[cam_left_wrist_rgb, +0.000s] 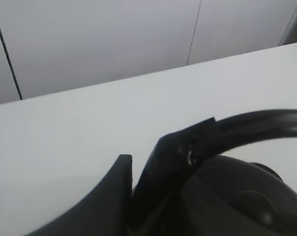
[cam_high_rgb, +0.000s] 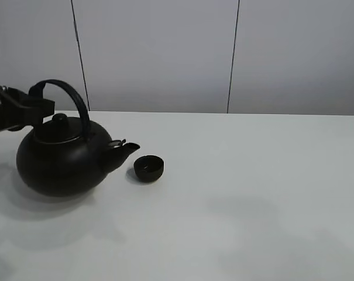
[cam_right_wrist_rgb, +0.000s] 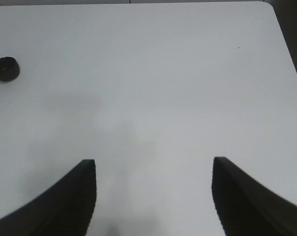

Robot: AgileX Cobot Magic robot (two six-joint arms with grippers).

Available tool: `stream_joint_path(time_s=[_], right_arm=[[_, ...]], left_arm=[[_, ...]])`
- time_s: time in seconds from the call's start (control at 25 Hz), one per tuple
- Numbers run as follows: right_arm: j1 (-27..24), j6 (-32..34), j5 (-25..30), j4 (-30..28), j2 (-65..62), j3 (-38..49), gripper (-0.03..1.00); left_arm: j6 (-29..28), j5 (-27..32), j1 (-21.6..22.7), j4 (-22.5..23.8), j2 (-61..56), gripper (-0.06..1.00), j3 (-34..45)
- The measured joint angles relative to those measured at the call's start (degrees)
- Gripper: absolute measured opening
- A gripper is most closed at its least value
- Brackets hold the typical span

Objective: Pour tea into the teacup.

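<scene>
Left wrist view: the left gripper (cam_left_wrist_rgb: 158, 145) pinches the kettle handle (cam_left_wrist_rgb: 266, 120); right wrist view: the right gripper (cam_right_wrist_rgb: 154, 163) stands spread.

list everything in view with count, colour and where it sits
kettle: one, black, round with an arched handle, on the left part of the table, spout toward the teacup
teacup: one, matte black, upright on the table just right of the spout, apart from it
table: one, white, fills the foreground
wall panels: pale grey with dark seams, behind the table
left pincer: one, black, closed on the kettle's handle at its left end
right pincer: one, black, open over bare table, nothing between its fingers, seen only in its own wrist view
</scene>
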Motion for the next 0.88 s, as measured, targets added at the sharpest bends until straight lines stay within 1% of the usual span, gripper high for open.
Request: stream_joint_path(time_s=[0.08, 0.28, 0.4, 0.48, 0.56, 0.72, 0.88], right_arm=[[0.00, 0.00, 0.00, 0.00, 0.00, 0.00, 0.46], [0.00, 0.00, 0.00, 0.00, 0.00, 0.00, 0.46], [0.00, 0.00, 0.00, 0.00, 0.00, 0.00, 0.46], [0.00, 0.00, 0.00, 0.00, 0.00, 0.00, 0.46], [0.00, 0.00, 0.00, 0.00, 0.00, 0.00, 0.46], [0.00, 0.00, 0.00, 0.00, 0.00, 0.00, 0.46], [0.00, 0.00, 0.00, 0.00, 0.00, 0.00, 0.46]], left_arm=[[1.97, 3.32, -2.36, -4.12, -1.92, 0.16, -1.08], [10.72, 8.47, -8.91, -15.92, -3.09, 0.16, -2.77], [16.62, 9.81, -11.83, -23.45, -3.09, 0.15, -3.32], [19.93, 10.22, -12.99, -27.15, -3.09, 0.15, -3.93], [22.29, 10.60, -13.37, -29.55, -3.09, 0.15, -4.58], [24.65, 11.53, -13.37, -33.11, -3.09, 0.14, -5.75], [29.99, 12.78, -13.37, -37.32, -3.09, 0.13, -5.97]])
